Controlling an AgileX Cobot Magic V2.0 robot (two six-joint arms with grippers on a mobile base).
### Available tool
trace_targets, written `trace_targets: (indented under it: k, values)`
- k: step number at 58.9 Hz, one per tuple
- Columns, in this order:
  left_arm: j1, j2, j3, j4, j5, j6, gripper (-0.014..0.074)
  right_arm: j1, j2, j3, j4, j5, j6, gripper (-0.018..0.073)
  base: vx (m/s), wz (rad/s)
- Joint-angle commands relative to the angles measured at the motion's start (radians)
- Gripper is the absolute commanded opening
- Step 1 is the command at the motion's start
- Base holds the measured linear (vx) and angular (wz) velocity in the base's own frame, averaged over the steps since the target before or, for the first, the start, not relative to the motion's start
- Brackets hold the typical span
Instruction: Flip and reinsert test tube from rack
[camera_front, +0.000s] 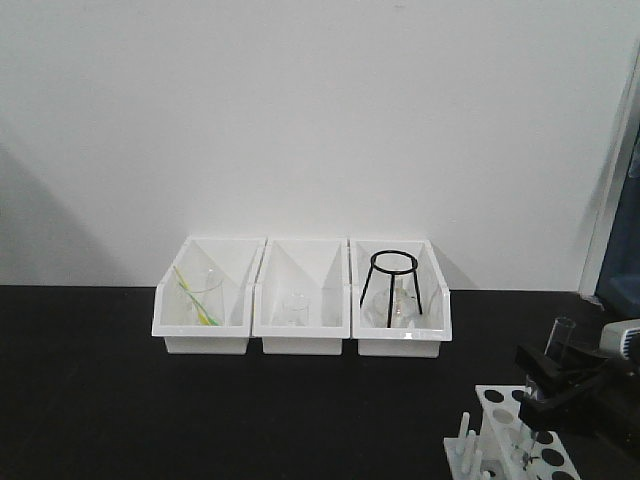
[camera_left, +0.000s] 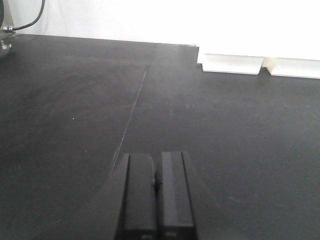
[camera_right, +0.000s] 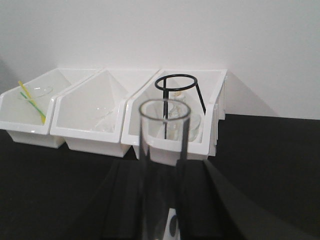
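Closest to the right wrist lens stands the test tube (camera_right: 164, 165), upright, its long axis vertical and its open rim on top; its lower end runs off the bottom edge, so the round end is hidden. The right fingers (camera_right: 125, 205) clasp it from both sides. From the front it shows above the far end of the rack (camera_front: 520, 440) at the lower right corner, and whether its foot sits in a hole cannot be told. One tube is plainly seen, and one rack, cut off by the edge so its holes cannot all be counted. The left fingers (camera_left: 140, 195) are pressed together with nothing between them, over the black desk (camera_left: 75, 100). Three white bins (camera_front: 300, 300) stand side by side at the back: a glass with a yellow-green stick (camera_front: 195, 300) in the left one, a faint clear glass piece in the middle, and a black wire stand (camera_front: 391, 285) in the right.
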Motion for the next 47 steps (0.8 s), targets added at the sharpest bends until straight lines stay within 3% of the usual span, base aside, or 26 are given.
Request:
trace_targets:
  k: [1,25,47]
  values:
    - [-0.007,-0.013,0.001,-0.004,-0.087,0.0,-0.0006,0.001,-0.007,-0.025,-0.025,-0.09,-0.024,-0.0008,0.0,0.0]
    - [-0.007,-0.013,0.001,-0.004,-0.087,0.0,-0.0006,0.001,0.18,-0.025,-0.097,-0.263,-0.075,-0.0008,0.0,0.0]
    - [-0.007,-0.013,0.001,-0.004,-0.087,0.0,-0.0006,0.001,0.225,-0.025,-0.103,-0.268,-0.069,0.0033,0.0,0.0]
